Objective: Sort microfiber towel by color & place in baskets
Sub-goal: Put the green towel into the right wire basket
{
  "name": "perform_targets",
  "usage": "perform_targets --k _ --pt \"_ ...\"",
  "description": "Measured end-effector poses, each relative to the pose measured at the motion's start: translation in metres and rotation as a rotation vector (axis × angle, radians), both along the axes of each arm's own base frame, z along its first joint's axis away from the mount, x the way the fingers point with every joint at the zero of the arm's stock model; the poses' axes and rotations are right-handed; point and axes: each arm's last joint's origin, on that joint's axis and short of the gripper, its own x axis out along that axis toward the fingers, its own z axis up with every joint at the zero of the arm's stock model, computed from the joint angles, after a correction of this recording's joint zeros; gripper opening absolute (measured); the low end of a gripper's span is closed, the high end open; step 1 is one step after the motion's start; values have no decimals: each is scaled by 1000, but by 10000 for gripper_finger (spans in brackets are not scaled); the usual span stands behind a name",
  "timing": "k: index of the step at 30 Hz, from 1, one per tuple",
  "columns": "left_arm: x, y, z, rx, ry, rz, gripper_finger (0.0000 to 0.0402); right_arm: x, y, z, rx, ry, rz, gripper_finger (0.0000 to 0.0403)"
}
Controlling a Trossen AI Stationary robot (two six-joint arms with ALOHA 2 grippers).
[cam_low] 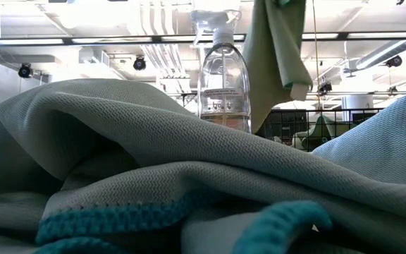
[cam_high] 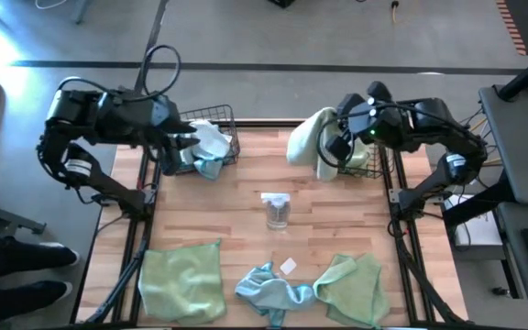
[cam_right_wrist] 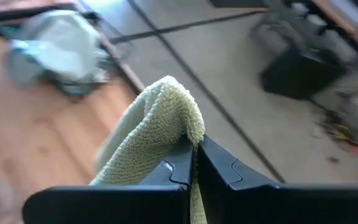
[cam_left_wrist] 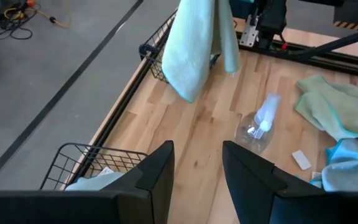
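Note:
My right gripper (cam_high: 335, 139) is shut on a pale green towel (cam_high: 308, 140) and stands raised beside the right black wire basket (cam_high: 367, 163), on its left side. That towel also shows in the low view (cam_low: 277, 42) and the left wrist view (cam_left_wrist: 194, 43). My left gripper (cam_left_wrist: 197, 168) is open over the left basket (cam_high: 211, 137), which holds light blue towels (cam_high: 211, 145). Two pale green towels (cam_high: 181, 280) (cam_high: 351, 289) and one crumpled light blue towel (cam_high: 269, 289) lie flat along the table's near edge. My right gripper pinches the pale green towel between its two shut fingers at a folded-over bunch (cam_right_wrist: 178, 118) that bulges out past the fingertips. The towel (cam_high: 302, 151) is lifted clear of the table and hangs slack below the fingers.
A clear spray bottle (cam_high: 276, 209) stands at the table's middle, with a small white tag (cam_high: 288, 266) near it. The light blue towel (cam_low: 189, 190) fills the foreground of the low view. Bare wood lies between the baskets. Black frame rails (cam_high: 145, 197) run along both table sides.

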Motion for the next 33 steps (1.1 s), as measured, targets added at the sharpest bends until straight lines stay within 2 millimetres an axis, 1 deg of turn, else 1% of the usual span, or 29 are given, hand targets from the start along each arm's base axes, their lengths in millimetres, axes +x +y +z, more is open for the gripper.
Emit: perform_targets --k 3,6,13,20,25,28,33 --pt "-8 0 -1 -3 -1 3 122 -11 -2 0 -81 28 -109 9" --pt "-12 0 -5 -20 5 22 122 -19 -4 5 -154 -3 -186 9" --pt "-18 0 -24 -68 60 75 122 -36 -8 13 -192 -57 -261 9" --pt "-17 0 -44 -84 131 97 122 -52 -22 15 -223 -80 -382 9" --pt "-19 0 -47 -86 136 99 122 -57 -35 3 -196 -61 -462 9" --pt "-22 1 -46 -88 123 101 122 -59 -43 -10 -140 -17 -476 9" --pt "-31 1 -40 -99 83 107 122 -62 -52 -37 -17 42 -497 9"
